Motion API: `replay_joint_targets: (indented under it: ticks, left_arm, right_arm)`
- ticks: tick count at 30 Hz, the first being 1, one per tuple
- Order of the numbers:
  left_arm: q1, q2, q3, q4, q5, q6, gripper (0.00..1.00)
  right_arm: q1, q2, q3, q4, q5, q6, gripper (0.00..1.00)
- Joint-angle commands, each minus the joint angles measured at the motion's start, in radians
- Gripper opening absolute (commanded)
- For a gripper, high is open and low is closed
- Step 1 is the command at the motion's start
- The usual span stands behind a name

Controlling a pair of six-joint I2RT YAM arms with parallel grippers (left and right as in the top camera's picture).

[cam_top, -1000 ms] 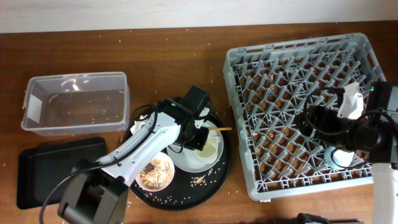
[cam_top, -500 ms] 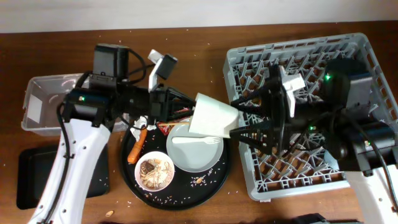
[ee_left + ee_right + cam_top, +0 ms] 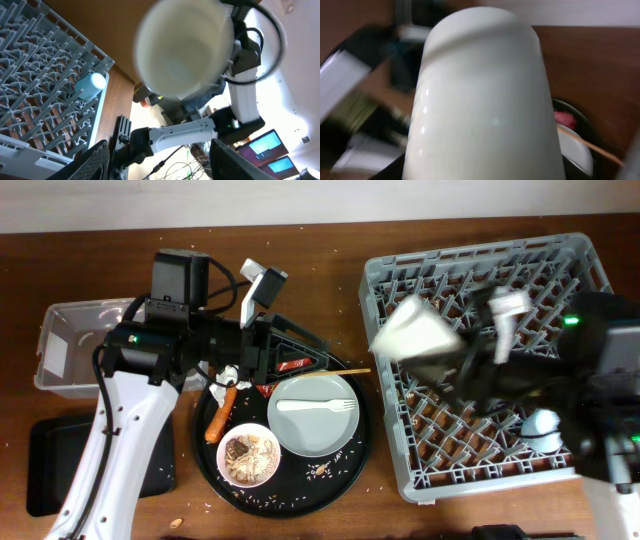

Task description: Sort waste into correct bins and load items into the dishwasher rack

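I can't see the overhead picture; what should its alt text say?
The right claw holds a blurred white cup over a large grey dishwasher rack. The left arm hangs above a round black tray holding a grey plate, a bowl of food scraps, a carrot piece and a red wrapper.

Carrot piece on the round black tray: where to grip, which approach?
Pinch the carrot piece at mid-length, coming straight down from above, jaws closing across its narrow width. It lies flat on the round black tray, long axis running upper right to lower left. The bowl sits close by its lower end, so mid-length probably leaves more room.
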Motion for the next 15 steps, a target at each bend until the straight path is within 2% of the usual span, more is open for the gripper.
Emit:
replay_joint_targets:
  ticks: [1,2,5,7,10,13,15]
  left_arm:
    - [0.002,-0.005,0.006,0.000,0.003,0.009,0.64]
    - [0.002,-0.005,0.006,0.000,0.003,0.009,0.65]
    - [0.002,-0.005,0.006,0.000,-0.040,0.009,0.65]
    - [0.002,-0.005,0.006,0.000,-0.042,0.009,0.65]
    - [0.002,-0.005,0.006,0.000,-0.042,0.009,0.65]
    - [0.002,-0.005,0.006,-0.003,-0.084,0.009,0.65]
    - [0.002,-0.005,0.006,-0.018,-0.120,0.009,0.69]
  right_arm:
    - [-0.278,0.007,0.007,-0.158,0.321,0.076,0.50]
    - [-0.426,0.030,0.007,-0.230,0.470,0.106,0.50]
    - [-0.722,0.148,0.007,-0.317,0.809,0.200,0.51]
    - [-0.849,0.314,0.007,-0.304,0.861,0.251,0.51]
    - [-0.864,0.523,0.007,-0.258,0.851,0.254,0.52]
    - [-0.864,0.611,0.010,-0.238,0.759,0.246,0.76]
    - [-0.864,0.578,0.077,-0.244,0.631,0.191,0.83]
